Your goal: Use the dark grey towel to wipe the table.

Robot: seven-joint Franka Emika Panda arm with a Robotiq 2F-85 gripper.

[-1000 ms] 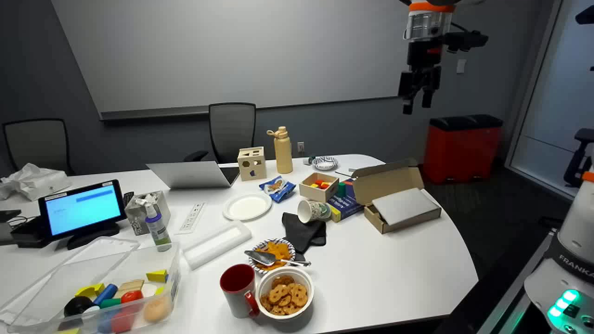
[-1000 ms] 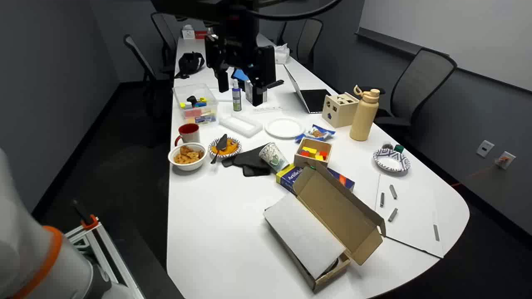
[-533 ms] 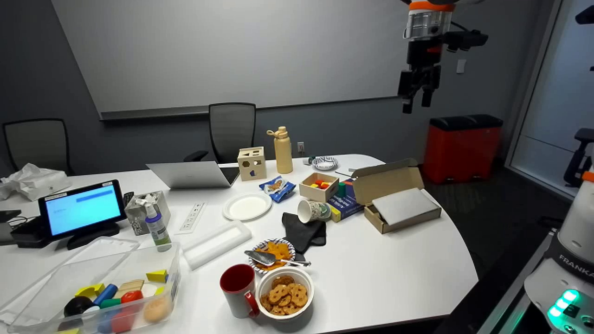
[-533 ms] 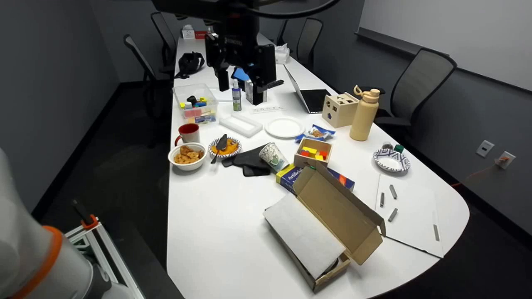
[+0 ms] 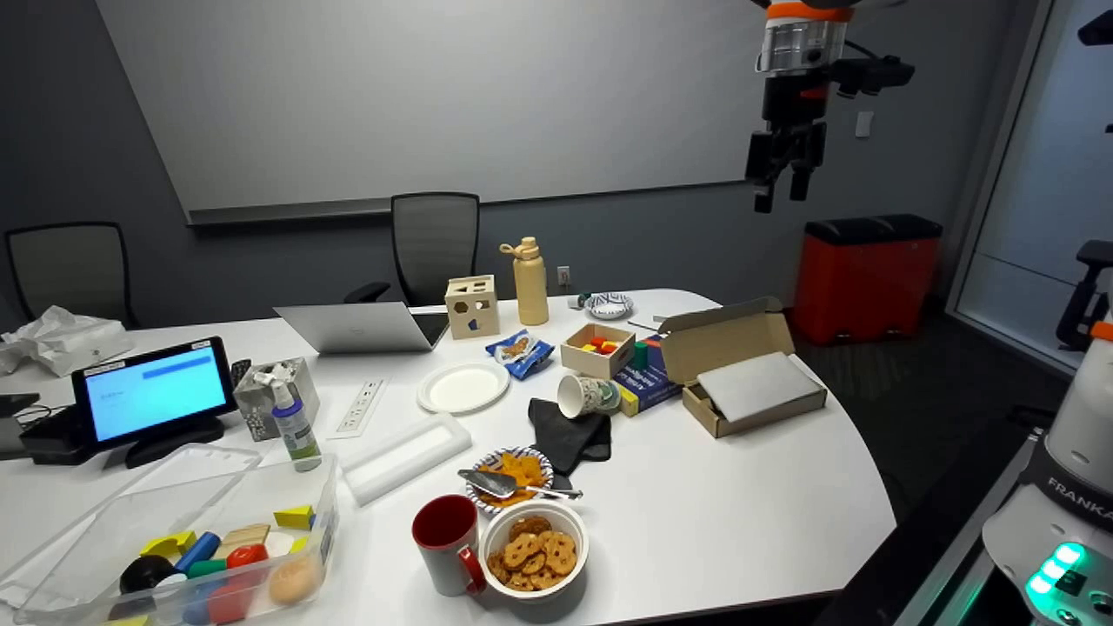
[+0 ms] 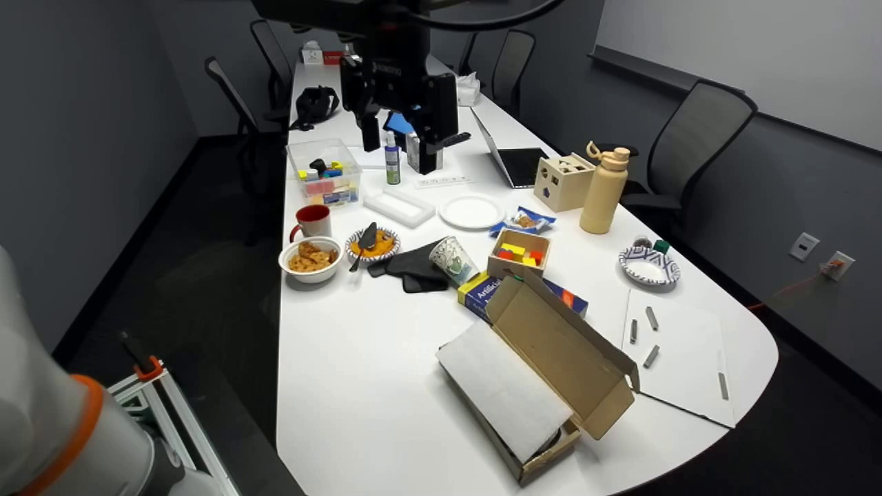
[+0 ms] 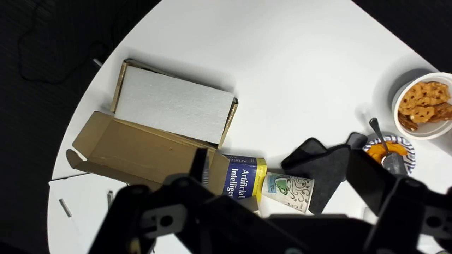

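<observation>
The dark grey towel (image 5: 565, 435) lies folded and crumpled on the white table (image 5: 739, 504) in both exterior views (image 6: 417, 262). A patterned paper cup (image 5: 588, 396) lies on its side, its rim over one part of the towel. One end of the towel reaches the bowl of orange snacks (image 5: 522, 472). My gripper (image 5: 782, 196) is open and empty, high above the table. In the wrist view the gripper (image 7: 282, 169) spans the cup (image 7: 289, 190) and most of the towel (image 7: 326, 169) far below; the right finger hides part of the towel.
An open cardboard box (image 6: 510, 386) and a blue book (image 6: 482, 296) lie beside the cup. A wooden box of blocks (image 6: 518, 258), a pretzel bowl (image 6: 310, 260), a red-and-grey mug (image 6: 313, 222) and a tall bottle (image 6: 604, 193) stand around. A spatula (image 5: 496, 481) rests in the snack bowl.
</observation>
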